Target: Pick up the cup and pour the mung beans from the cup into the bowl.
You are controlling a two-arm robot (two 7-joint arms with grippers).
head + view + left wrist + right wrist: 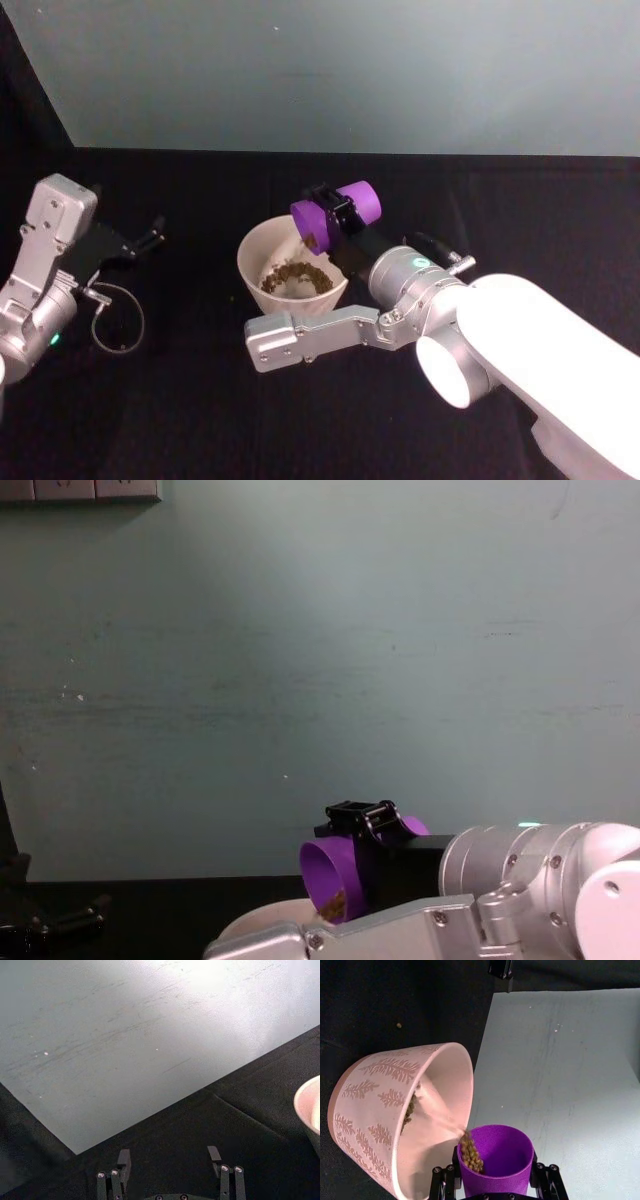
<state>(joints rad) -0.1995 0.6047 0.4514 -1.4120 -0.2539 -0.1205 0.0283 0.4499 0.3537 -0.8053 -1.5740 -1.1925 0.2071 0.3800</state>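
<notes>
My right gripper (pixel 337 214) is shut on the purple cup (pixel 362 203), which lies tipped on its side with its mouth over the white bowl (pixel 246 252). Mung beans (pixel 469 1152) spill over the cup's lip (pixel 495 1160) into the bowl (pixel 370 1105), which has a leaf pattern on its wall. A heap of beans (pixel 296 276) lies inside the bowl. In the chest view the tilted cup (pixel 332 876) hangs just above the bowl's rim (pixel 262 924). My left gripper (pixel 150 237) is parked at the left, open (pixel 170 1170) and holding nothing.
A black cloth (pixel 200 400) covers the table, with a grey-green wall (pixel 350 70) behind it. A thin cable loop (pixel 117 320) lies by my left arm. One stray bean (pixel 399 1025) sits on the cloth beyond the bowl.
</notes>
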